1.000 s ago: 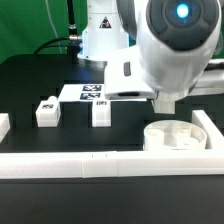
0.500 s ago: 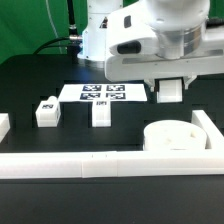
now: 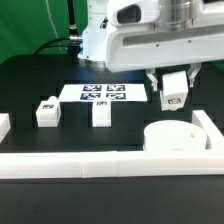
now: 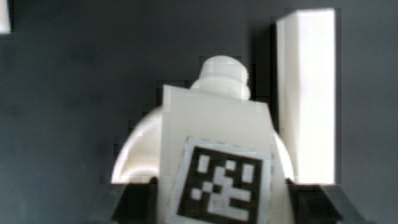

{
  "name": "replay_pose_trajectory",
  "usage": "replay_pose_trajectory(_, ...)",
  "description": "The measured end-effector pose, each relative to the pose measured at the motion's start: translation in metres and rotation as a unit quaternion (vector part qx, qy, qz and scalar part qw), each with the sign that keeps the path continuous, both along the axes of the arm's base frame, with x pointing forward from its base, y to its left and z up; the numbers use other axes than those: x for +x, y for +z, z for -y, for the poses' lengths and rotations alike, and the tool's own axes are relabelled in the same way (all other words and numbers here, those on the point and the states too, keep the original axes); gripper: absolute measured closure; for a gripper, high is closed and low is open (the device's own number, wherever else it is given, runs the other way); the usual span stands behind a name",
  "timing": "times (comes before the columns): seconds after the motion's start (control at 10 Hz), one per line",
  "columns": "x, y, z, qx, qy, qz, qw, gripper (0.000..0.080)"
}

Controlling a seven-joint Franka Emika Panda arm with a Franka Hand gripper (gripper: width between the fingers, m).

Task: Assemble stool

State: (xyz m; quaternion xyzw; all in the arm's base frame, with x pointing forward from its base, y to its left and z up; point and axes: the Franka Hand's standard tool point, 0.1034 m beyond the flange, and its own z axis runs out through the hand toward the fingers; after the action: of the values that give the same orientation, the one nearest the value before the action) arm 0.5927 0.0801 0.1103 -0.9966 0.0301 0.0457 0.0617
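My gripper (image 3: 174,88) is shut on a white stool leg (image 3: 174,90) with a black-and-white tag, holding it in the air above and behind the round white seat (image 3: 178,136). The seat lies at the exterior view's right inside the rail corner, sockets up. Two more tagged legs lie on the black table: one (image 3: 46,112) at the left, one (image 3: 100,113) in the middle. In the wrist view the held leg (image 4: 217,140) fills the centre, tag facing the camera and peg end pointing away, with part of the seat (image 4: 139,150) showing behind it.
The long white rail (image 3: 90,164) runs along the table's front and turns up the right side (image 3: 208,124); it also shows in the wrist view (image 4: 306,80). The marker board (image 3: 104,93) lies flat behind the middle leg. The robot's white base (image 3: 100,40) stands at the back.
The gripper has risen and moved forward toward the seat, carrying the leg upward. The leg now hangs clear above the table. The other parts have not moved.
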Motion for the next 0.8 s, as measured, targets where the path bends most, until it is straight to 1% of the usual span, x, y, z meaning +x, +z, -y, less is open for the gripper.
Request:
replay_pose_trajectory(0.1,0.006,0.014,0.001,-0.002,-0.003,0.034,0.999,0.0475)
replay_pose_trajectory(0.2,0.015,0.027,0.002,-0.003,-0.002,0.081,0.997,0.0475)
replay_pose_trajectory(0.3,0.017,0.024,0.002,-0.005,-0.006,0.130,0.992,0.0475)
replay_pose_trajectory(0.4,0.016,0.020,0.001,-0.007,-0.008,0.159,0.987,0.0475)
replay_pose_trajectory(0.5,0.019,0.020,0.000,-0.008,-0.010,0.187,0.982,0.0475)
replay_pose_trajectory(0.6,0.022,0.022,0.000,-0.010,-0.014,0.231,0.973,0.0475)
replay_pose_trajectory(0.7,0.025,0.022,-0.003,-0.016,0.011,0.275,0.961,0.0475)
replay_pose_trajectory(0.8,0.029,0.021,-0.007,-0.022,0.040,0.294,0.955,0.0475)
